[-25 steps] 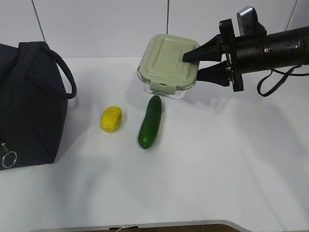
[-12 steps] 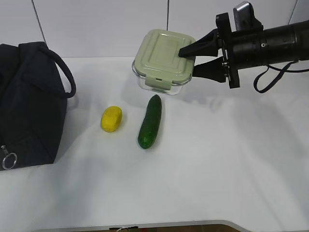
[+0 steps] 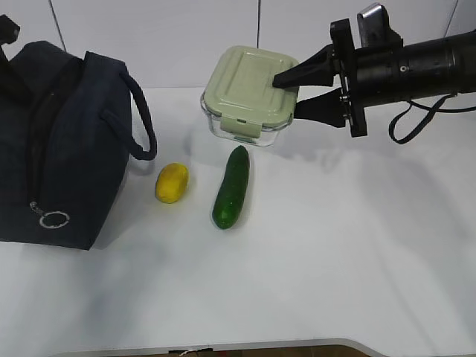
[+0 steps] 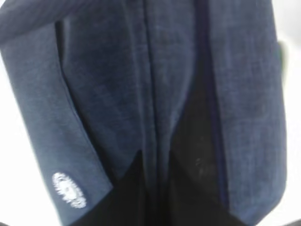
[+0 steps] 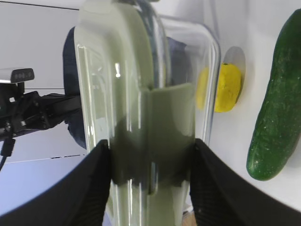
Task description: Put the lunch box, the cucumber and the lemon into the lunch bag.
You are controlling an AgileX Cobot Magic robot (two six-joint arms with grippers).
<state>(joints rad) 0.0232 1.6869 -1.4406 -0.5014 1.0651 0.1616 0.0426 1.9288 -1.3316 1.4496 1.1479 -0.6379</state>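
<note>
The lunch bag (image 3: pixel 63 141) is dark navy fabric with a faintly heathered weave, a silver metal ring pull (image 3: pixel 52 219) and a small white round emblem (image 4: pixel 69 189). The lunch box (image 3: pixel 251 97) has a pale sage-green lid over clear glass. The lemon (image 3: pixel 172 182) is bright yellow, the cucumber (image 3: pixel 232 187) dark glossy green with tiny pale speckles. The right claw (image 3: pixel 292 94) is black. The counter (image 3: pixel 335 253) is plain white.

Lunch box (image 5: pixel 141 94): clear glass, sage-green lid, seen edge-on and clamped between the two dark fingers (image 5: pixel 96 183) of the right gripper (image 5: pixel 150 181). Lemon (image 5: pixel 225 89): yellow, behind the glass. Cucumber (image 5: pixel 277 108): dark green, far right, on white table (image 5: pixel 244 28).
</note>
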